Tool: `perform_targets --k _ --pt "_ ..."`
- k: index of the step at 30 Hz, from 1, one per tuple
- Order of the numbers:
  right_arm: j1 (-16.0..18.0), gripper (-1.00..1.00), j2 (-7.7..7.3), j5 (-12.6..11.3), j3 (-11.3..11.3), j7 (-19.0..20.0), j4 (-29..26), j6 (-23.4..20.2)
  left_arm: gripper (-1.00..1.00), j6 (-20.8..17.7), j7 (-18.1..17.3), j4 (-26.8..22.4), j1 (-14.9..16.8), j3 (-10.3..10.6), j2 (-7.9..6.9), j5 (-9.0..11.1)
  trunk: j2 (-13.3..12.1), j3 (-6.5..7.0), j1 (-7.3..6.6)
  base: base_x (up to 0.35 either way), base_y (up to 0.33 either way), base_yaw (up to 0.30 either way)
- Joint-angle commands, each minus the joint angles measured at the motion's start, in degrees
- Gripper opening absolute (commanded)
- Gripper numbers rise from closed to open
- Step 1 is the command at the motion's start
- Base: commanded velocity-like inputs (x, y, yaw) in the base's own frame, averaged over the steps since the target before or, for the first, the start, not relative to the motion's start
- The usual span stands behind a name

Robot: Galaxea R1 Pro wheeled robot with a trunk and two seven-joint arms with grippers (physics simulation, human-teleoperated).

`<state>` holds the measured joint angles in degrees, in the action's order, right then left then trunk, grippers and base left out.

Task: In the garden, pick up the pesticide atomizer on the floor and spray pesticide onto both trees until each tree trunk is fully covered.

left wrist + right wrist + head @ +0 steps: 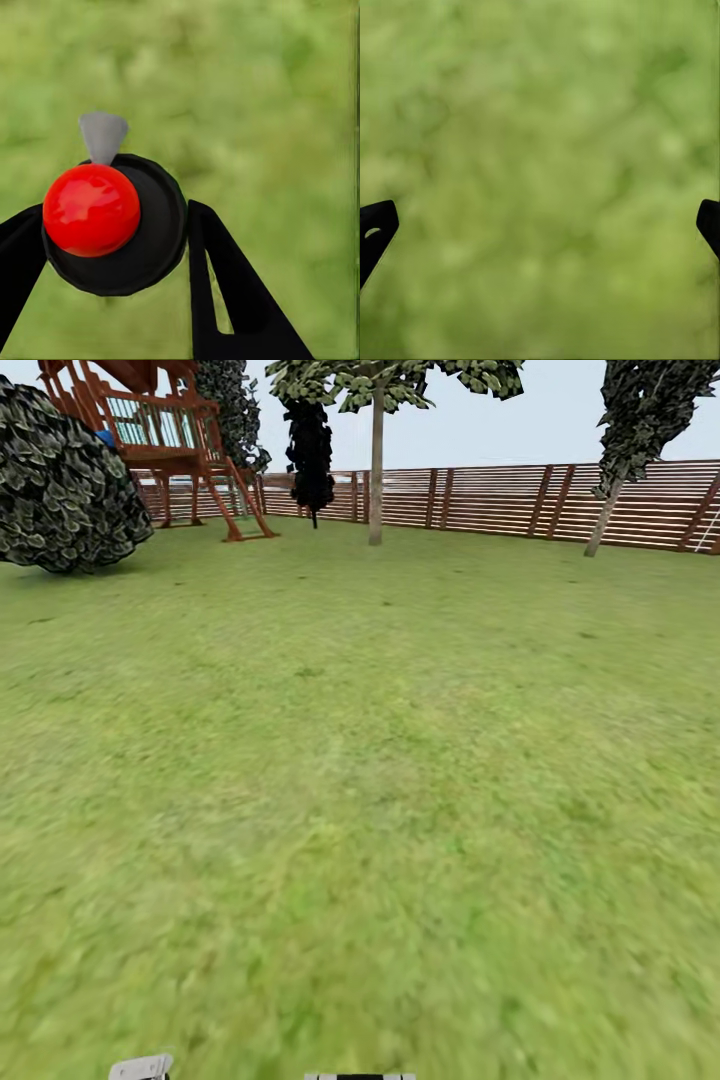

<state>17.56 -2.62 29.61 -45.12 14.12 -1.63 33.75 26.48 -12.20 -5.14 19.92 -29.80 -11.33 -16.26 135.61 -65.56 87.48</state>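
The pesticide atomizer, a dark round body with a red cap and a grey nozzle, is seen in the left wrist view clamped between the two black fingers of the left pincer, held above blurred grass. In the right wrist view the right pincer is spread wide, and nothing is held in it. In the head view a pale straight tree trunk is seen at upper centre before the slatted fence, and a second, leaning trunk at upper right; both are well apart from the robot across the lawn. A shrub and a play tower are placed upper left. The atomizer could slip during travel, since only its round body is pinched; spraying from afar would probably leave the trunks uncovered.
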Motion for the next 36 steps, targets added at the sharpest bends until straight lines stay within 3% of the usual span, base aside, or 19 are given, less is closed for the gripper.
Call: perform_targets --k 1,36 --pt "0.0 1.00 -0.01 0.2 -0.5 0.4 0.0 0.1 -1.00 0.2 -0.3 0.0 0.0 -0.5 -0.01 -0.3 0.0 -0.04 0.02 0.332 -0.108 0.000" --pt "0.0 1.00 -0.01 0.2 -0.5 0.4 0.0 0.1 -1.00 0.2 -0.3 0.0 0.0 -0.5 -0.01 -0.3 0.0 -0.04 0.02 0.332 -0.107 0.000"
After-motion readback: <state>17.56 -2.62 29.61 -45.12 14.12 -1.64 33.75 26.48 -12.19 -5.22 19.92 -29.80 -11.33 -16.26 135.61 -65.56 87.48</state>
